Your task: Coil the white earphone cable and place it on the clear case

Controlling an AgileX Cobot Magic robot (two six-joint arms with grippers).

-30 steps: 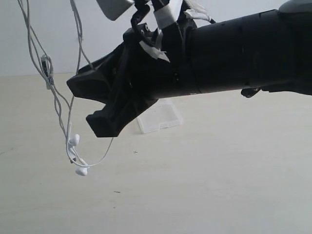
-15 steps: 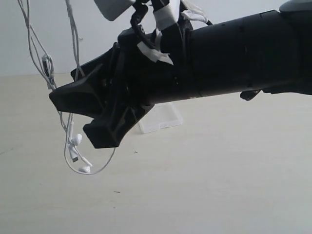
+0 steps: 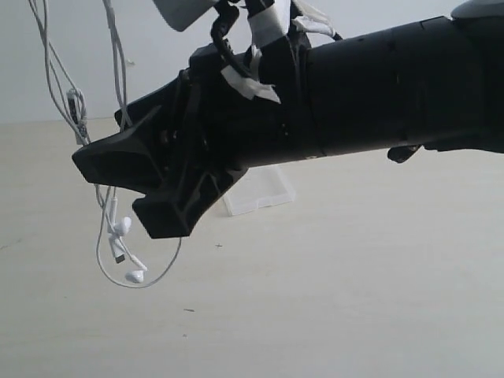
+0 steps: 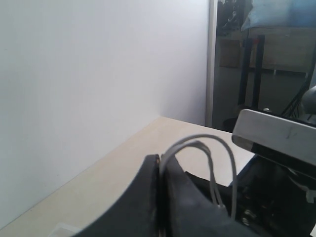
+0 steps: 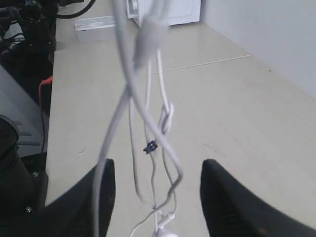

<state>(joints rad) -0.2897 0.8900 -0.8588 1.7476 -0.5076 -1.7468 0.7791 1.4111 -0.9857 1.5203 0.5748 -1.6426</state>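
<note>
White earphone cable (image 5: pixel 148 39) hangs pinched in closed left fingers (image 4: pixel 143 197); right fingers (image 5: pixel 227 197) gape wide around it.

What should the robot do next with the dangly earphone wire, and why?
Probably close the right end effector on the white earphone cable: its strands hang between the open jaws, while the shut left end effector pinches a loop. A second grip could start the coil.

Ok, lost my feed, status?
Left gripper shut on white earphone cable, hanging uncoiled. Right gripper open, straddling the strands. Clear case on table, partly hidden.
</note>
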